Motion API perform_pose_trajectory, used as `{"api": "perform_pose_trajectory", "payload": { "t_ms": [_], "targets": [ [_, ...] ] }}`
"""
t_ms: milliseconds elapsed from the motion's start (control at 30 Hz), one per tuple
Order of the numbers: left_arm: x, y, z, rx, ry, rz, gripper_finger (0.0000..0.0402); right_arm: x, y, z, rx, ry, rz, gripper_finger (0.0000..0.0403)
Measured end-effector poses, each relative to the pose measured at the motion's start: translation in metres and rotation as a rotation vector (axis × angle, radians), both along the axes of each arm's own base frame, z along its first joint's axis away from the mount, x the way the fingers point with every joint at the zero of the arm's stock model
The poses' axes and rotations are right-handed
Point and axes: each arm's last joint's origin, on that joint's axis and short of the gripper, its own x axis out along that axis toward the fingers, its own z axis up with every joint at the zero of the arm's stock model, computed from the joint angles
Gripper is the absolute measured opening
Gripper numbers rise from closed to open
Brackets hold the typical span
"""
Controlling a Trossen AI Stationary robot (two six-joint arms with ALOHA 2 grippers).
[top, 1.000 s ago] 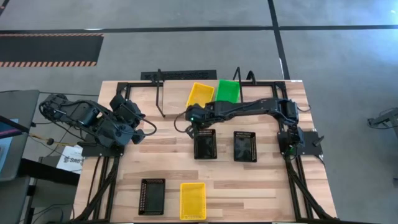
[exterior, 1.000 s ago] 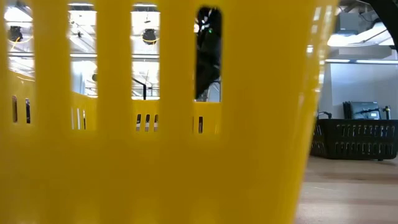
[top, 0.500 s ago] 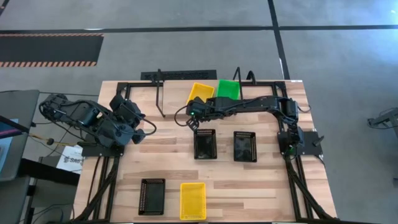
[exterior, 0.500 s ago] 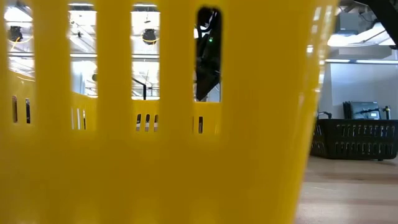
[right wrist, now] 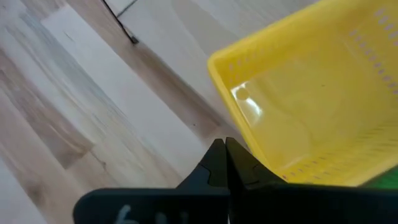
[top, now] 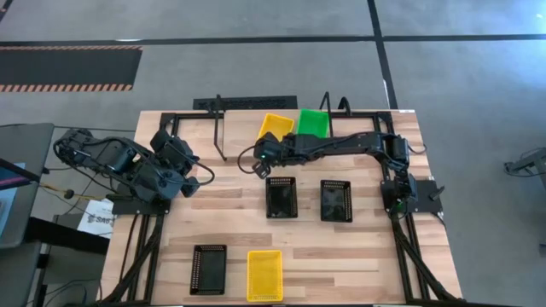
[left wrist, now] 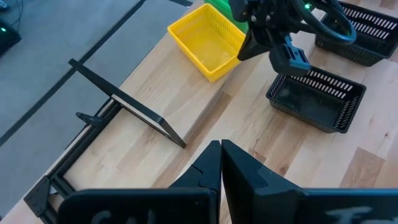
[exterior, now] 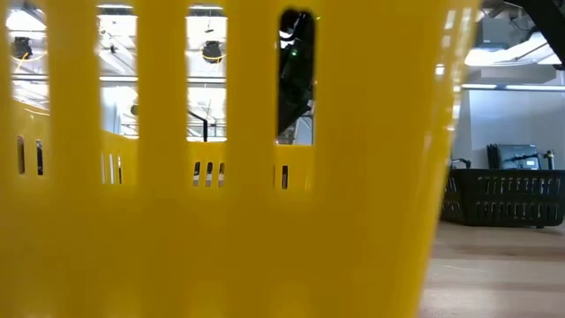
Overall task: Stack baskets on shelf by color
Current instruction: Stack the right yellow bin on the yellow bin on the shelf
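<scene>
In the high view a yellow basket [top: 275, 128] and a green basket [top: 313, 124] sit on the pale wood between the shelf's black wire ends [top: 220, 130]. Two black baskets [top: 281, 197] [top: 336, 200] rest on the table's middle. A third black basket [top: 208, 269] and a second yellow one [top: 264, 275] lie near the near edge. My right gripper [top: 263, 159] [right wrist: 224, 148] is shut and hovers just before the shelf's yellow basket [right wrist: 311, 99], between it and the nearest black basket [left wrist: 317, 99]. My left gripper [left wrist: 221, 149] is shut and waits at the table's left side [top: 192, 175].
The near yellow basket [exterior: 221, 177] fills most of the low view; a black basket [exterior: 508, 194] shows at its right. Bare wood lies left of the shelf's left wire end [left wrist: 127, 102]. The table's black frame [top: 171, 119] runs along its edges.
My right gripper has drawn away from the far rim of the middle black basket, moving toward the table's far edge and a little left, toward the yellow basket on the shelf. The black basket has stayed where it was.
</scene>
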Motion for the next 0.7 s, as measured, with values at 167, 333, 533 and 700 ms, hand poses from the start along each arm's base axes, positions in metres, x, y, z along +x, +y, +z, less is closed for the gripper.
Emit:
{"api": "perform_pose_trajectory", "payload": {
  "t_ms": [167, 333, 533, 700],
  "targets": [
    [0.0, 0.0, 0.0, 0.0, -0.001, 0.0, 0.0, -0.001, 0.002, 0.0, -0.003, -0.001, -0.027, 0.0],
    [0.0, 0.0, 0.0, 0.0, -0.001, 0.0, 0.0, 0.001, 0.012, -0.002, 0.014, -0.007, -0.001, 0.0],
    [0.0, 0.0, 0.0, -0.001, -0.002, 0.002, 0.0, -0.005, 0.024, -0.018, 0.026, 0.055, 0.01, 0.0],
    [0.0, 0.0, 0.0, -0.004, -0.005, 0.006, 0.0, -0.008, 0.02, -0.025, 0.014, 0.08, -0.008, 0.0]
  ]
}}
